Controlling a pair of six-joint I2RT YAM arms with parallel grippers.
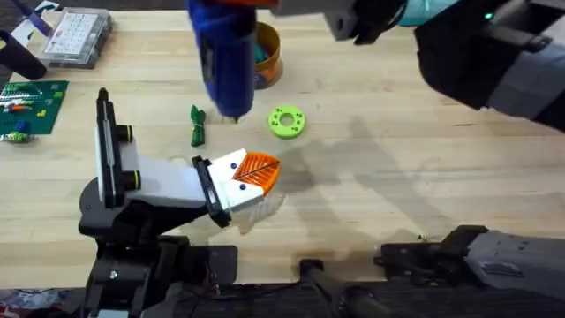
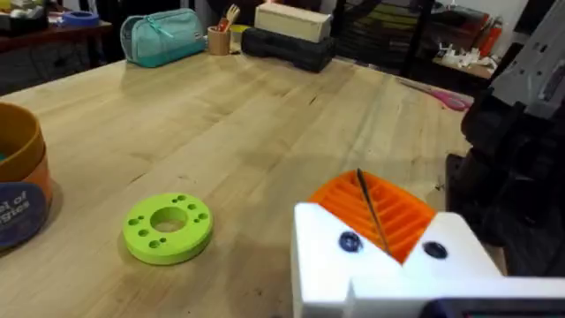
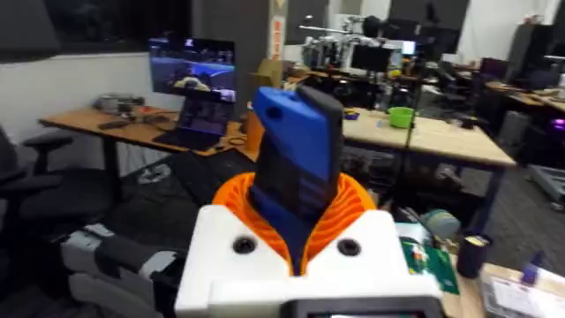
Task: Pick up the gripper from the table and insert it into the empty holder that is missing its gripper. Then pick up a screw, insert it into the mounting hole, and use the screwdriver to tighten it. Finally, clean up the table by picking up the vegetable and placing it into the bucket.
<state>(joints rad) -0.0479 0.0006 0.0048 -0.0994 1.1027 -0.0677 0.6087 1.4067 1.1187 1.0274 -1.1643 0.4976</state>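
Screwdriver [image 3: 296,168] clamped between right fingers [image 3: 353,216].

The blurred screwdriver [image 1: 224,53] hides part of the bucket [image 1: 267,55]

The left gripper [image 1: 256,181] lies low, seemingly closed, while the right gripper [image 3: 296,225], raised high, clamps the screwdriver [image 3: 296,163].
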